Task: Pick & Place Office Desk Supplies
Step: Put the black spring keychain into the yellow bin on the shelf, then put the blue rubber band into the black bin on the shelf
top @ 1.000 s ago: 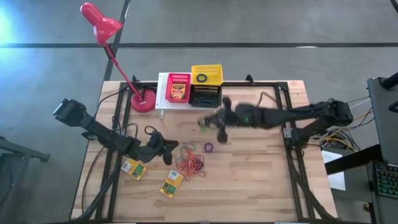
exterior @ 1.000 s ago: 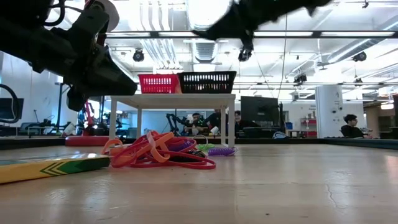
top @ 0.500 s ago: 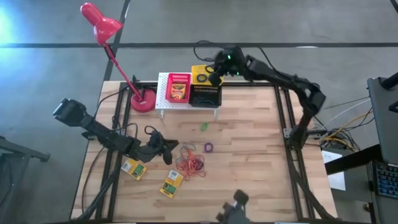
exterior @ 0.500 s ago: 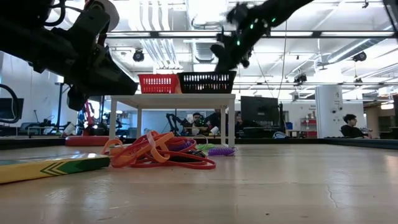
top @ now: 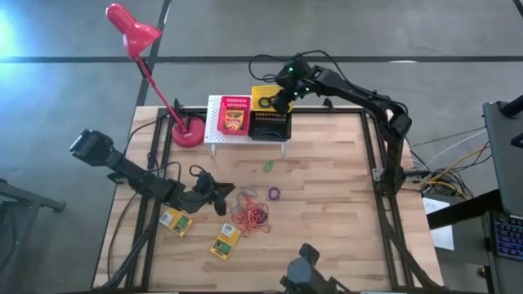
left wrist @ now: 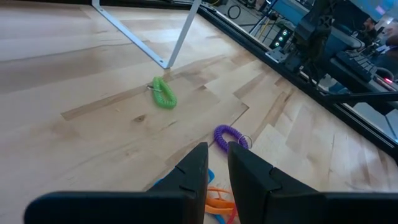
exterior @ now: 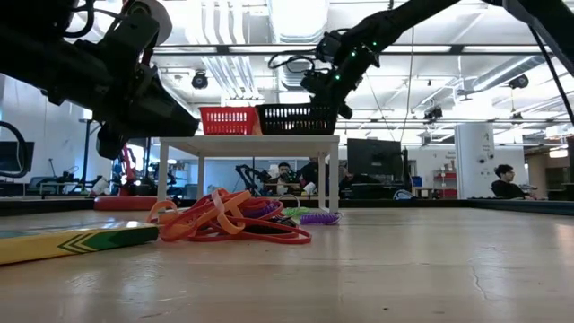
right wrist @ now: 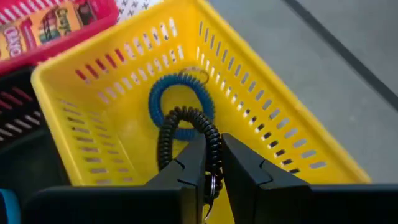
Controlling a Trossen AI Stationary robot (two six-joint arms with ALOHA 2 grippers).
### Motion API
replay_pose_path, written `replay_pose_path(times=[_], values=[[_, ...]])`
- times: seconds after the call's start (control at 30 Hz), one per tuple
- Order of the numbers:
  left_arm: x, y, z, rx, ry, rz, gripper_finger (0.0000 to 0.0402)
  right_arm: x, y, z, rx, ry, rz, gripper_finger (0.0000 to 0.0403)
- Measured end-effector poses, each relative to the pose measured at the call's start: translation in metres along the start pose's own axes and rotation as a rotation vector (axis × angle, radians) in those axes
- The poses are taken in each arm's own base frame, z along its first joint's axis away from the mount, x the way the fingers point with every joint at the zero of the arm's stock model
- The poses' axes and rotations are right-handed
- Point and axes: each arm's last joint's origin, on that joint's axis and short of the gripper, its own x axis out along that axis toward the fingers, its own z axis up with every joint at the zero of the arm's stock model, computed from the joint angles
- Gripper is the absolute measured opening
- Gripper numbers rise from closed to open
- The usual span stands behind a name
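High view. Right gripper (top: pixel 280 98): has swung from mid-table to the back edge and now hangs over the yellow basket (top: pixel 270 98) on the white rack (top: pixel 214 131); judged, a delivery in hand. Left gripper (top: pixel 219 196): unmoved, low over the table (top: pixel 327 204) beside the tangle of rubber bands (top: pixel 251 216). Red basket (top: pixel 235 114): holds a flat yellow box. Black basket (top: pixel 270 128): in front of the yellow one, contents not visible. On the bare table: green ring (top: pixel 268 166), purple ring (top: pixel 274 193), two yellow-and-green boxes (top: pixel 225 242) near the front left. Red lamp (top: pixel 131 28) at the rack's left.

Low view. Right gripper above the black basket's rim, arm reaching in from the upper right. Rubber bands heaped in the foreground, one box lying flat at the left.

Left wrist view. Fingers (left wrist: pixel 196 171) nearly together, nothing between them; green and purple rings ahead, well apart from them.

Right wrist view. Fingers pinch a black coiled ring (right wrist: pixel 186 137), which dangles inside the yellow basket, just above a blue ring (right wrist: pixel 180 102) lying on its floor. Ring not yet released; judged, the fingers need only part. Items on the table remain to be sorted.
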Motion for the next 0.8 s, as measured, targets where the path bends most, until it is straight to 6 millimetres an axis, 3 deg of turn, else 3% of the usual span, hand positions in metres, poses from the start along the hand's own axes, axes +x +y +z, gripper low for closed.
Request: replay_pose_path(times=[0.23, 0.47, 0.63, 0.8], values=[[0.0, 0.0, 0.0, -0.001, 0.0, 0.0, 0.0067, -0.005, 0.0, 0.001, 0.02, -0.012, -0.002, 0.0127], [0.0, 0.0, 0.0, -0.001, -0.001, 0.001, 0.0067, -0.043, 0.013, 0.011, -0.023, -0.09, 0.003, 0.0187], [0.0, 0.0, 0.0, -0.001, -0.004, 0.004, 0.0067, -0.082, 0.062, -0.002, -0.126, -0.094, 0.085, 0.018], [0.0, 0.001, 0.001, 0.001, -0.043, 0.037, 0.0067, -0.093, 0.136, -0.05, -0.181, -0.14, 0.158, 0.0162]])
